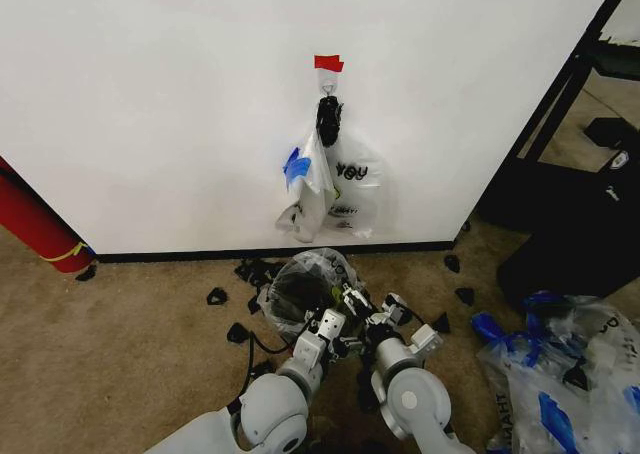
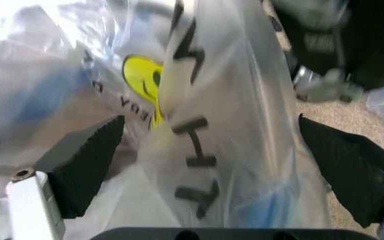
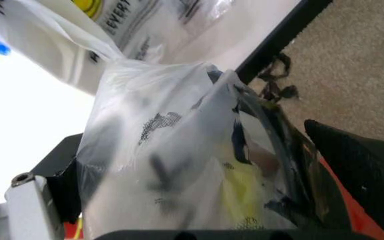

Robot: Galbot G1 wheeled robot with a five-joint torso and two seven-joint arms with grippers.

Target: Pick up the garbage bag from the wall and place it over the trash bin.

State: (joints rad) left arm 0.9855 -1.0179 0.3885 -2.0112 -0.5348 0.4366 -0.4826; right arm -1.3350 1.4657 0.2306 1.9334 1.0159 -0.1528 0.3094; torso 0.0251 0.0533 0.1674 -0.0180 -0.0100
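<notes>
The garbage bag [image 1: 328, 267], thin and translucent, is draped over the small black trash bin [image 1: 298, 294] on the carpet just below the wall [image 1: 150, 104]. My left gripper [image 1: 338, 312] and right gripper [image 1: 388, 312] sit side by side at the bin's near rim. In the left wrist view the left gripper [image 2: 209, 122] is open with bag film [image 2: 205, 165] between its fingers, showing a yellow smiley and black letters. The right gripper [image 3: 192, 140] is open too, with the bag [image 3: 165, 165] between its fingers and the bin's black rim [image 3: 282, 145] behind the plastic.
Two more bags hang from the hook under red tape [image 1: 328, 63]: one with blue patches [image 1: 303, 179], one lettered "YOU" [image 1: 355, 189]. A red cylinder [image 1: 38, 229] stands far left and a heap of plastic bags [image 1: 560, 369] lies right. Black scraps [image 1: 216, 296] dot the carpet.
</notes>
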